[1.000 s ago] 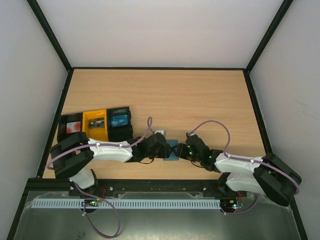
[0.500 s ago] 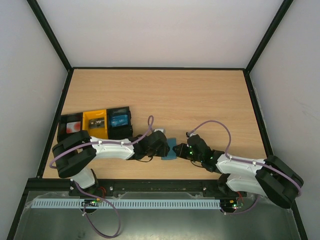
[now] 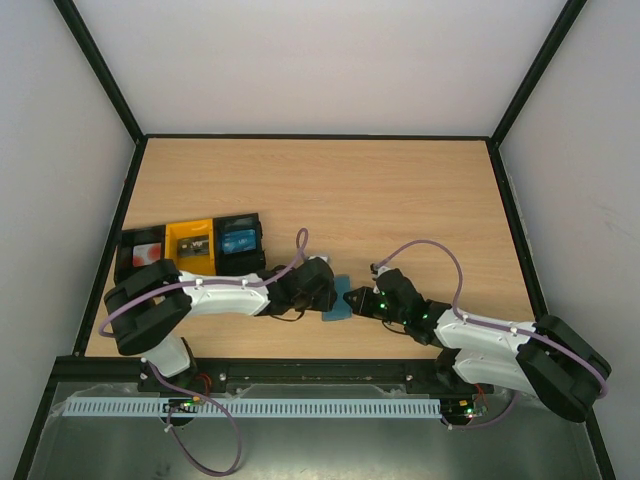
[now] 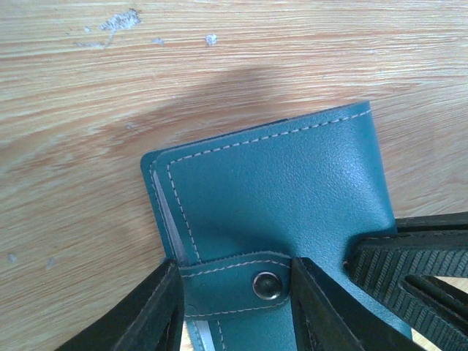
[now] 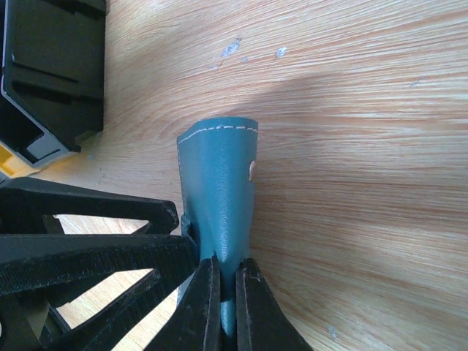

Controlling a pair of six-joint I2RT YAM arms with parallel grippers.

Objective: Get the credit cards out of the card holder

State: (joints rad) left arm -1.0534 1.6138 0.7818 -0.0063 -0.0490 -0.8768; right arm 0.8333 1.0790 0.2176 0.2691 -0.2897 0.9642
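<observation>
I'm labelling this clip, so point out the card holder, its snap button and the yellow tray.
card holder [image 4: 292,190]: left wrist view, middle of its teal outer face.
snap button [image 4: 265,285]: left wrist view, centre of the metal stud on the strap.
yellow tray [image 3: 171,242]: top external view, its left wall.

A pale wood-grain counter [image 3: 400,190] sits boxed in by plain white walls [image 3: 320,60] with black frame bars [image 3: 100,68] at the corners. The light is soft and even. A grey metal trough [image 3: 320,450] runs along the near edge.
</observation>
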